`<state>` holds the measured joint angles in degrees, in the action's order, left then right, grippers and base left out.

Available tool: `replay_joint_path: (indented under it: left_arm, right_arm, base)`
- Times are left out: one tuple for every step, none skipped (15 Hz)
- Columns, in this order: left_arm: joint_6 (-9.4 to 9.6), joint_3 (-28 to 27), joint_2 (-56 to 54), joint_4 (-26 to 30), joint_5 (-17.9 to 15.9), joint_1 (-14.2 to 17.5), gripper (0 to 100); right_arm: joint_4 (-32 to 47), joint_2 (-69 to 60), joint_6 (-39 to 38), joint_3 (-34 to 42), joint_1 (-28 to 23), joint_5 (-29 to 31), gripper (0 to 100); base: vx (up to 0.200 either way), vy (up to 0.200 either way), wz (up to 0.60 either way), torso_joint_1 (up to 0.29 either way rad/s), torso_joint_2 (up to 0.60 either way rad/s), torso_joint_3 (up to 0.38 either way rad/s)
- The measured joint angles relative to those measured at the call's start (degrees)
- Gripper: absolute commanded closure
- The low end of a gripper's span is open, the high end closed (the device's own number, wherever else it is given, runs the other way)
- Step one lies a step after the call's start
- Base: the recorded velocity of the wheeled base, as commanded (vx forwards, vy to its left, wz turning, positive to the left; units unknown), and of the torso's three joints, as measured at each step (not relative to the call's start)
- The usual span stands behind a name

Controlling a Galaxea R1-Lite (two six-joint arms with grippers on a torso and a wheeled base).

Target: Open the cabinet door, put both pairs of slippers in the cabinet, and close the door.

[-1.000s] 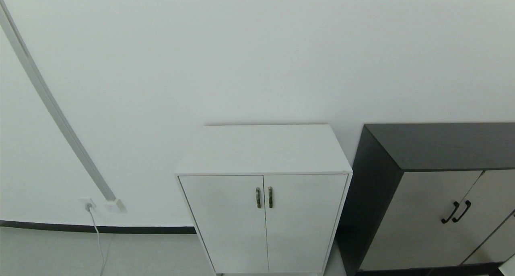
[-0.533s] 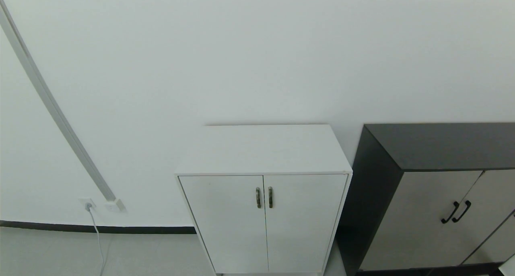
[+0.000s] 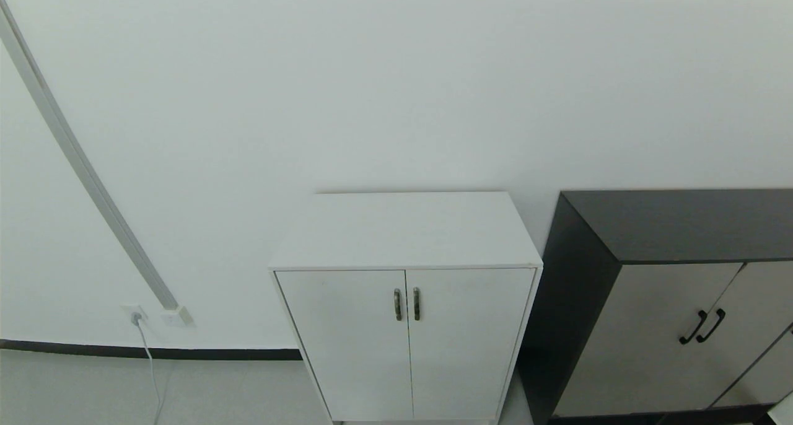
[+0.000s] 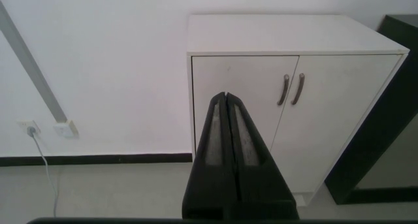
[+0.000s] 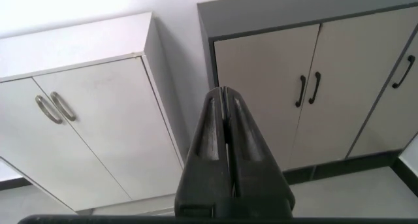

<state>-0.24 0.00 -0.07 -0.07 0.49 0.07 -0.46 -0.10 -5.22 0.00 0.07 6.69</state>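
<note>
Facing the white cabinet [image 3: 403, 230] with left gripper [image 4: 226, 100] and right gripper [image 5: 223, 93] both pinched closed, I judge the left nearer its upright handles [image 3: 398, 304] at the head view's lower centre.

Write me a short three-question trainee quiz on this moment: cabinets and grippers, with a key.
1. True or false: the white cabinet is closed.
2. In the head view, where does the dark cabinet stand relative to the white cabinet? A) on the robot's left of it B) on the robot's right of it C) on top of it
3. Fill in: the left gripper and the right gripper both have their fingers ____, holding nothing.

Key: 1 true; 2 B; 3 shut.
</note>
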Motion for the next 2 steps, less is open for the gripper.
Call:
replay_joint_path:
  left_arm:
    - [0.02, 0.0, 0.0, 0.0, 0.0, 0.0, 100]
    - [0.00, 0.0, 0.0, 0.0, 0.0, 0.0, 100]
  right_arm:
    - [0.0, 0.0, 0.1, 0.0, 0.0, 0.0, 100]
    - [0.0, 0.0, 0.1, 0.0, 0.0, 0.0, 100]
  base:
    - [0.000, 0.000, 0.00, 0.000, 0.00, 0.000]
    - [0.000, 0.000, 0.00, 0.000, 0.00, 0.000]
